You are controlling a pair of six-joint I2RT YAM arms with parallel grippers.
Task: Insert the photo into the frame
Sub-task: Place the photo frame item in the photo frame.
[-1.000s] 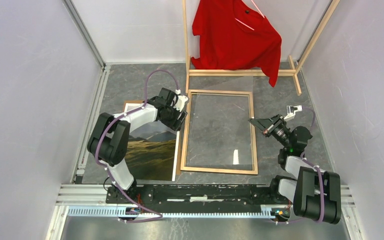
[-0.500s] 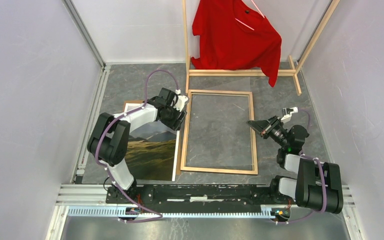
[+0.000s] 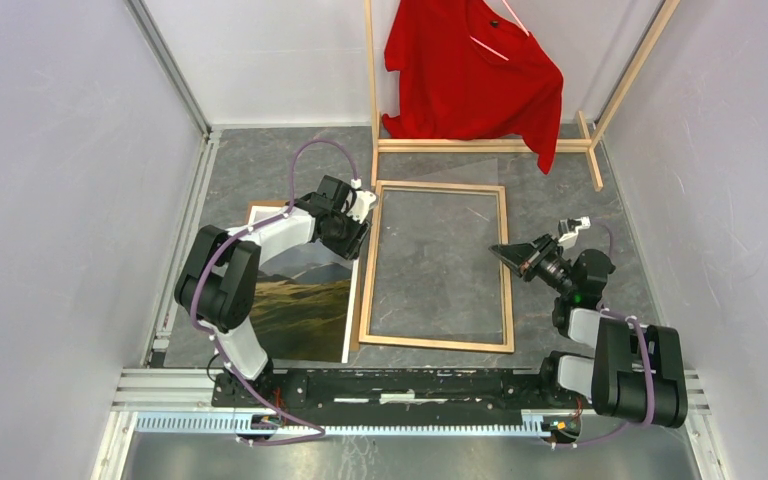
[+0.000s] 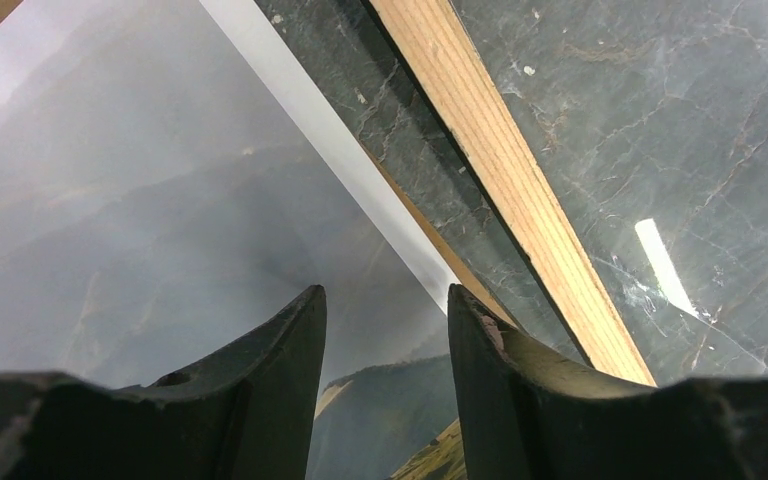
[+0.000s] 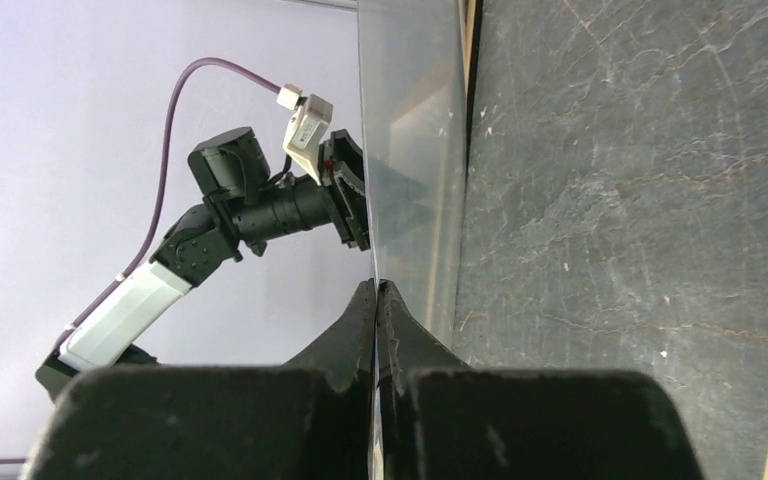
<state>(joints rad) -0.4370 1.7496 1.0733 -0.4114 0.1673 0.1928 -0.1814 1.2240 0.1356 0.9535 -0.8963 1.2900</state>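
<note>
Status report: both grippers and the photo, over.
Left gripper open above photo edge. Right gripper shut on clear pane. Photo beside frame, not in. Pane raised above frame opening.

Photo [image 3: 300, 305]: mountain print with green-brown hills, grey cloudy sky and a thin white border, lying flat and face up on the left of the table [image 3: 260, 170]. Frame [image 3: 435, 344]: thin-railed rectangle, flat, light-wood side up, just right of the print, long sides roughly parallel.

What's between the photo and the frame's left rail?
Left wrist view: bare table strip and a thin brown board edge separate photo from frame.
</note>
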